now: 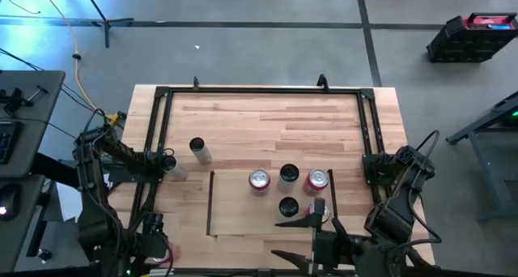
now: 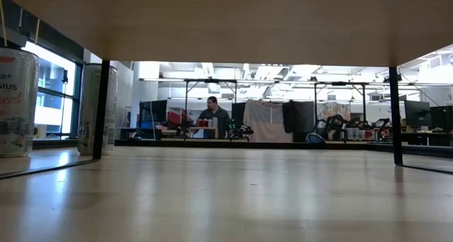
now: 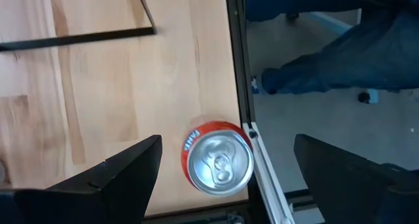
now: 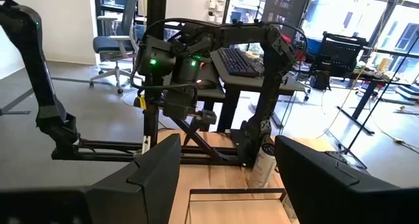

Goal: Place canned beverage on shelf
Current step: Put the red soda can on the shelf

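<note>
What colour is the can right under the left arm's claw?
Red-orange, with a silver top; the can shows best in the left wrist view.

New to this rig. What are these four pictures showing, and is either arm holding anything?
Two dark robot arms work at a wooden table. One picture looks straight down on it, one looks level across the tabletop, and the other two come from a camera on each wrist. Five cans stand on the shelf, and two more cans stand beside it, toward the left arm. The left gripper hangs open over a red can at the table's edge and is not gripping it. The right gripper is open and empty.
</note>
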`<move>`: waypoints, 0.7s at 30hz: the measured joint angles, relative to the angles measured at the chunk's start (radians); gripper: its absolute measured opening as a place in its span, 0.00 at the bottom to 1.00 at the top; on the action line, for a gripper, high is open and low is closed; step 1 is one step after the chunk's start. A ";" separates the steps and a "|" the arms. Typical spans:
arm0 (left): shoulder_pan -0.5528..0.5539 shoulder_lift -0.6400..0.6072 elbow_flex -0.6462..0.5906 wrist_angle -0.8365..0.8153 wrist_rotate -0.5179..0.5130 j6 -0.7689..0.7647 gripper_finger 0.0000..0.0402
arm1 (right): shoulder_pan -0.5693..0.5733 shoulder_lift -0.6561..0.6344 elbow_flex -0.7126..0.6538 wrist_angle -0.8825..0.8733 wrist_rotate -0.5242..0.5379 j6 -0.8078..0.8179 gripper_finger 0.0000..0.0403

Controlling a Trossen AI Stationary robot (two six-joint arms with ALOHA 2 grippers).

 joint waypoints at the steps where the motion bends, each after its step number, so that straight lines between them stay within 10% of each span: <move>1: -0.004 0.001 0.000 0.000 0.001 -0.008 0.85 | 0.000 0.000 0.000 -0.002 0.000 0.000 0.57; 21: 0.062 0.005 -0.091 0.025 0.199 -0.199 0.85 | 0.000 -0.001 0.000 -0.019 0.045 0.061 0.57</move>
